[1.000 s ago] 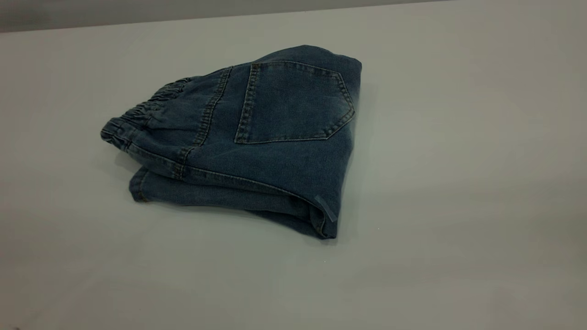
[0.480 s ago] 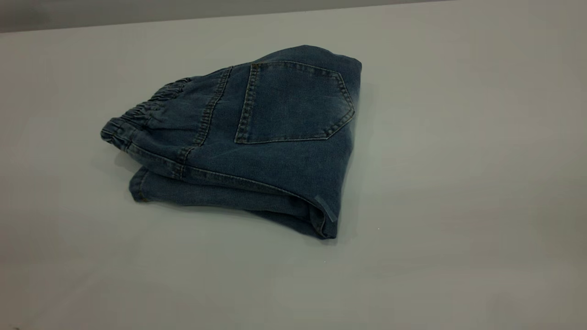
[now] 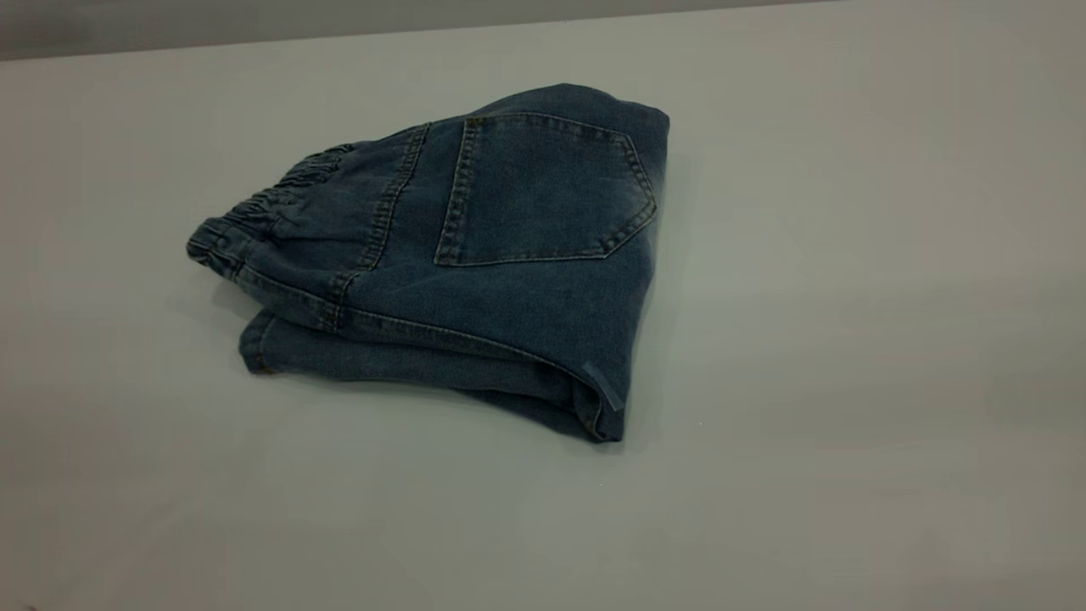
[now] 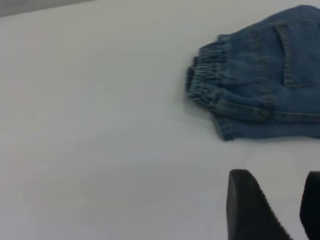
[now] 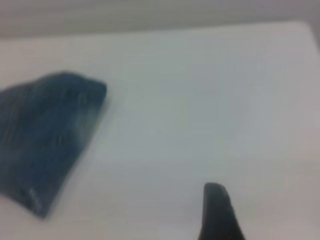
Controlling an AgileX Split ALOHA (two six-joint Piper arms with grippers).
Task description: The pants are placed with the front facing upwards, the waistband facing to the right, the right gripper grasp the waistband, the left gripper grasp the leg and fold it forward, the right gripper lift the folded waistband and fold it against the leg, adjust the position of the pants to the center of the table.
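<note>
Pants: I see the folded blue denim pants (image 3: 475, 271) on the white table (image 3: 848, 339), well apart from both grippers.
Left gripper (image 4: 280, 210): my fingers stand apart, empty.
Right gripper (image 5: 220, 215): one finger shows; I cannot tell its opening.

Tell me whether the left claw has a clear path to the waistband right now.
Probably yes. In the left wrist view the left claw sits back from the folded pants, with only bare table between it and the waistband. Nothing else lies in between.
</note>
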